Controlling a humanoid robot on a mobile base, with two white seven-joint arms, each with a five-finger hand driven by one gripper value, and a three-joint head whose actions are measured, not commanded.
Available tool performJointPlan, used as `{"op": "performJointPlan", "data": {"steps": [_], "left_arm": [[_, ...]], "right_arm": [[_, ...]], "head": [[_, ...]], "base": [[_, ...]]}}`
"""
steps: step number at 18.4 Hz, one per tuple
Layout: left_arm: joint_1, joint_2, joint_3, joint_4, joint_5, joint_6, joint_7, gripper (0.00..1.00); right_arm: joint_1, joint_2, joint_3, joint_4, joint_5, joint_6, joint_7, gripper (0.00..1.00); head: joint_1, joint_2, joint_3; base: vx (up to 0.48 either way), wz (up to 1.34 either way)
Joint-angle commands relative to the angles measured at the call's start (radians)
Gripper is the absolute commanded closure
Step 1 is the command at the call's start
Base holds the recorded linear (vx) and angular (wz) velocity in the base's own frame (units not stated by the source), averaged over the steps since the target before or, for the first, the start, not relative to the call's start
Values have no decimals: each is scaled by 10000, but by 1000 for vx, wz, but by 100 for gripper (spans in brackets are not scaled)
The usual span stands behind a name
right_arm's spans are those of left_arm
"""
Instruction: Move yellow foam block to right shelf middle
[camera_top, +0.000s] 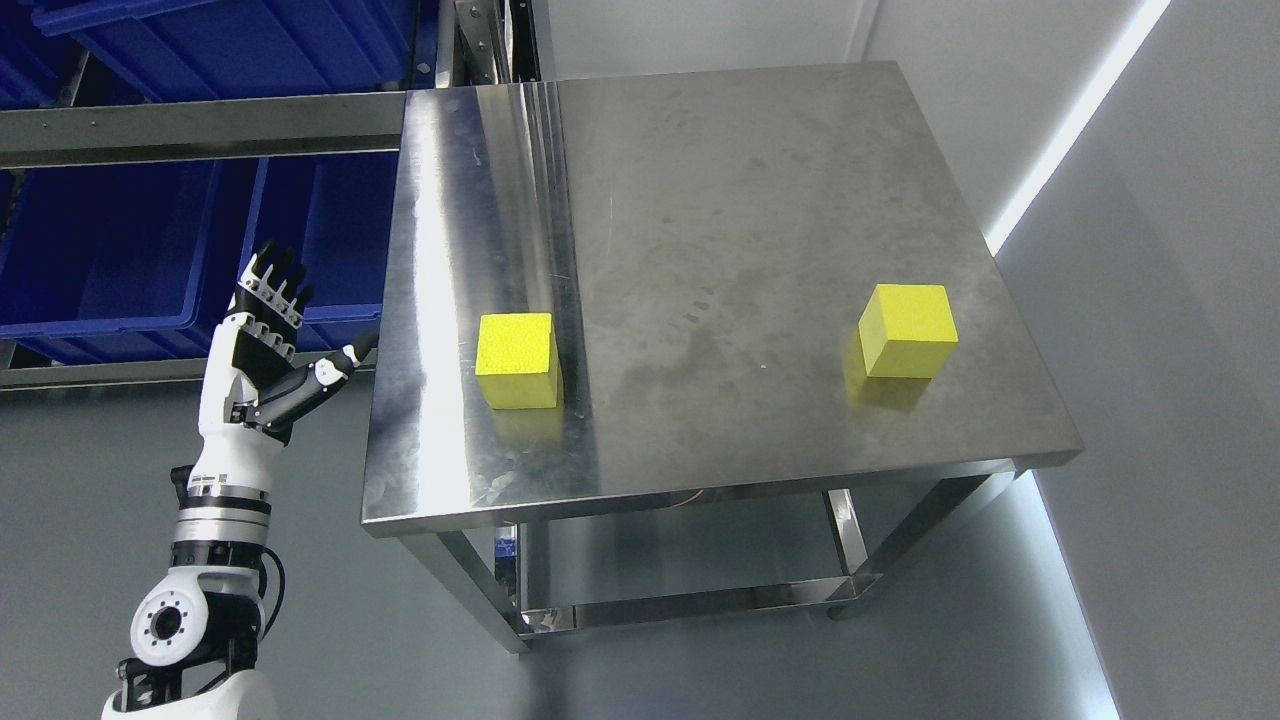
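Two yellow blocks sit on the table (700, 200), and nothing in view says which one the task means. The left block (517, 360) lies near the table's left front, close to the left hand (262, 345); the right block (907, 330) lies well apart from it, toward the right edge. Picking the wrong one is the first risk.

The left hand is raised beside the table's left edge, clear of it, holding nothing. Its fingers (275, 275) are spread and point upward, with the thumb stretched toward the table rim. The right hand is not in view.

A second risk is the reach. The hand stands outside the table edge at about rim level, so a straight sideways move could knock the thumb or palm against the steel lip. A low, flat approach could also shove the left block across the slick top rather than enclose it. Foam gives under pressure, so a hard squeeze may deform it and a light one may let it slip.

The table top is bare polished steel, scuffed and reflective, with an open frame beneath. Blue bins (120, 250) fill a rack behind the hand. Grey walls close in on the right, lit by a bright strip.
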Motion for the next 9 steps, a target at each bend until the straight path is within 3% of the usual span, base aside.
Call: {"op": "performJointPlan", "data": {"steps": [1, 9], "left_arm": [[28, 307, 14, 22, 0, -4, 1, 0], [-33, 337, -93, 22, 0, -127, -319, 0]], "right_arm": [[-16, -175, 0, -175, 0, -2, 4, 0], [-31, -175, 0, -175, 0, -2, 4, 0]], "head": [[0, 0, 0], [0, 0, 0]], "base": [[0, 0], [0, 0]]}}
